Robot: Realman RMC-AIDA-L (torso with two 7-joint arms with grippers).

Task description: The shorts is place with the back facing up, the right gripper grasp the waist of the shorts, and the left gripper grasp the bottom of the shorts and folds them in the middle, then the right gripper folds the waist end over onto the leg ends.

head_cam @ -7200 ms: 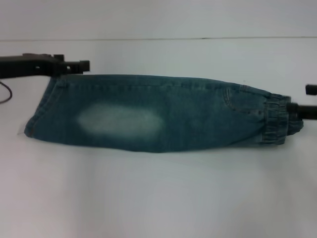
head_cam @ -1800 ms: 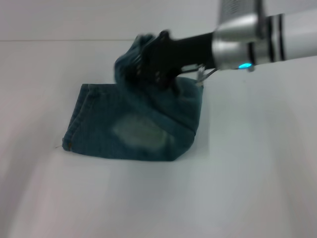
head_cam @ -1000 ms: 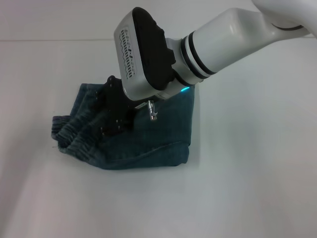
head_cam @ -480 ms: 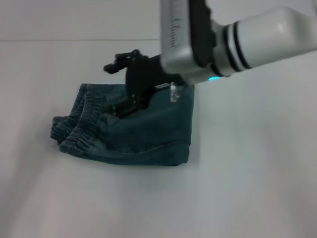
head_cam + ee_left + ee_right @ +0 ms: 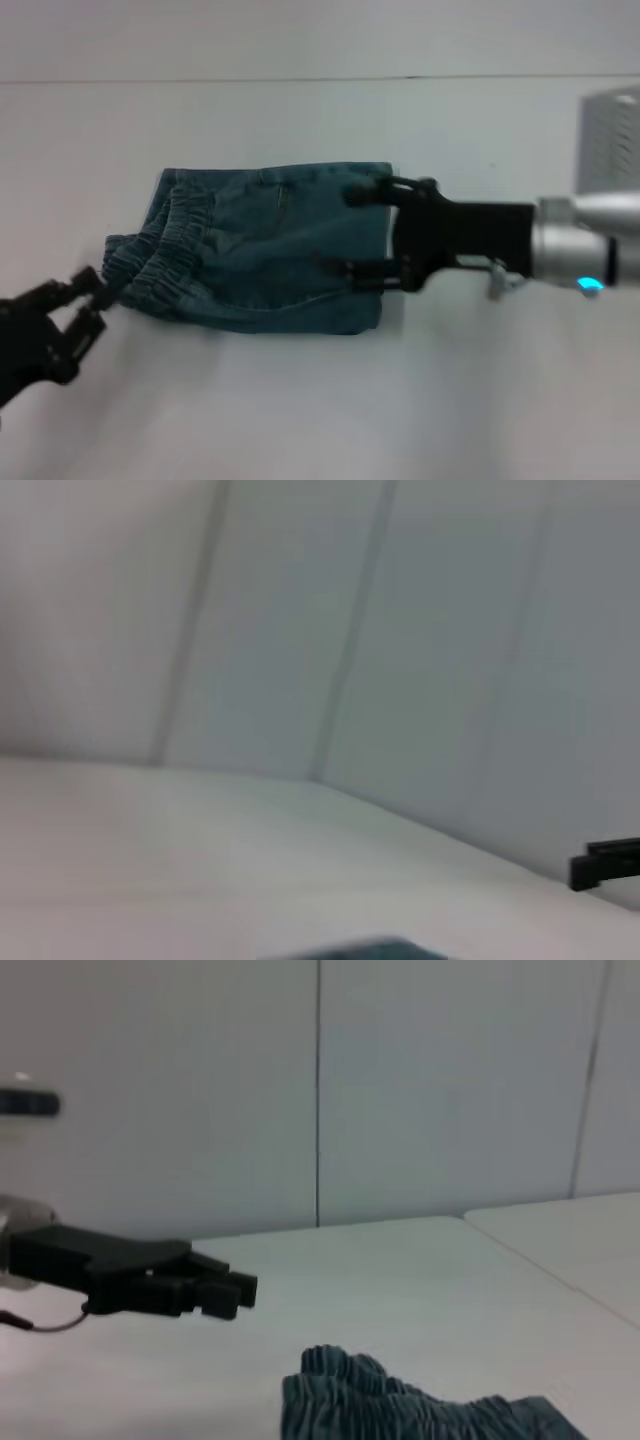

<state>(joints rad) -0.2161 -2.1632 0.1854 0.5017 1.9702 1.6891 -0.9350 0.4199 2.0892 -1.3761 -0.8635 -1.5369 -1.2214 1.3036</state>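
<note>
The blue-green denim shorts (image 5: 275,250) lie folded into a short stack on the white table. The gathered elastic waist (image 5: 150,265) rests on top at the left end, over the leg ends, and a stitched hem corner (image 5: 165,185) peeks out behind it. My right gripper (image 5: 340,232) reaches in from the right and is open, its fingers spread over the folded right edge with nothing held. My left gripper (image 5: 88,303) is low at the left, nearly closed, just beside the waist. The right wrist view shows the waist ruffle (image 5: 400,1405) and the left gripper (image 5: 215,1295) behind it.
The white table (image 5: 320,400) spreads around the shorts, with its back edge (image 5: 320,78) against a pale panelled wall. A sliver of denim (image 5: 370,948) and a black finger (image 5: 605,865) show in the left wrist view.
The right gripper has let go of the waist, risen a little and pulled back to the right, open. The left gripper has come into view at the lower left. The shorts have been folded over.
</note>
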